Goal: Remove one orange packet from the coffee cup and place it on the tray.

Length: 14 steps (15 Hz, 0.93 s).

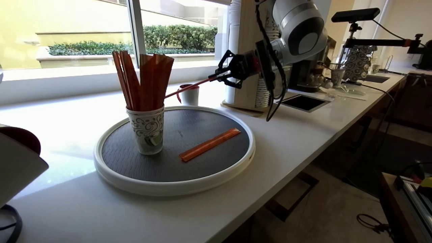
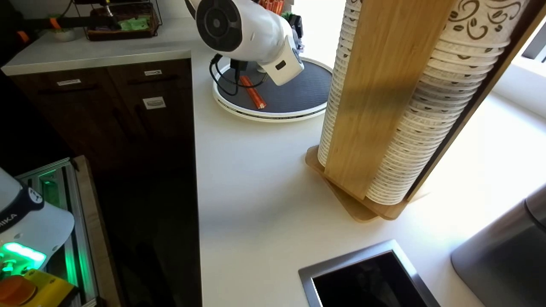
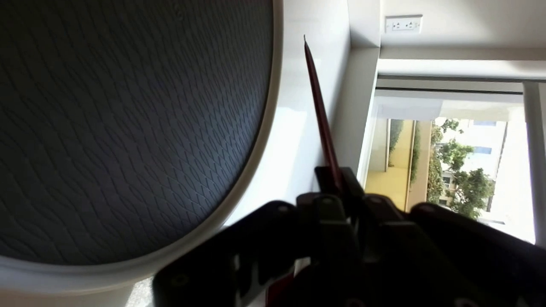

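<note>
The coffee cup (image 1: pixel 148 131) stands upright on the tray (image 1: pixel 173 187), full of orange packets (image 1: pixel 152 82); in an exterior view only some packet tops (image 2: pixel 271 6) show behind the arm. My gripper (image 1: pixel 216 77) is shut on one orange packet (image 1: pixel 190 87) near its end, raised above the tray's far side. The held packet slopes down towards the cup's far side. In the wrist view the gripper (image 3: pixel 339 181) pinches the packet (image 3: pixel 320 106) edge-on, its far tip free. One packet rests flat on the tray, also in an exterior view (image 2: pixel 253 92).
A white mug (image 1: pixel 189 96) with a red handle stands behind the tray. A tall wooden cup holder (image 1: pixel 248 57) with stacked cups (image 2: pixel 422 123) stands beside the arm. A window sill (image 1: pixel 50 88) runs along the back. A white object (image 1: pixel 18 165) is at the near left.
</note>
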{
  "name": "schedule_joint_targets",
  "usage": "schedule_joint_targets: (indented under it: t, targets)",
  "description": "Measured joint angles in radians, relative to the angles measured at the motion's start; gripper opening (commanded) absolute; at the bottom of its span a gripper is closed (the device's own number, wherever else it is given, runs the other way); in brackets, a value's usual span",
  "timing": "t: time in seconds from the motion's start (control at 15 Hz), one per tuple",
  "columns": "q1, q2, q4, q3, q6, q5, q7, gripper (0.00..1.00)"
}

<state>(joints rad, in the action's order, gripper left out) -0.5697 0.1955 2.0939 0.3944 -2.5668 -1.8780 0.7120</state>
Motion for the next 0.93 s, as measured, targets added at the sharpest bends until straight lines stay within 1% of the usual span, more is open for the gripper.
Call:
schedule_joint_targets:
  t: [0.07,0.13,0.27,0.4,0.53,0.73,0.8,0.93]
  targets:
    - [-0.002,0.012,0.0,-0.005,0.009,-0.005,0.017,0.02]
    - [0.033,0.02,0.001,-0.054,0.032,-0.011,0.027,0.02]
    - [0.15,0.035,0.003,-0.201,0.081,-0.023,0.036,0.02]
    - [0.235,0.051,0.007,-0.303,0.101,-0.029,0.039,0.02]
    - [0.294,0.067,0.008,-0.369,0.106,-0.036,0.039,0.02]
    - [0.35,0.083,0.009,-0.427,0.12,-0.046,0.039,0.02]
    - [0.364,0.087,0.009,-0.439,0.122,-0.048,0.039,0.29]
    - [0.385,0.091,0.009,-0.457,0.124,-0.051,0.039,0.4]
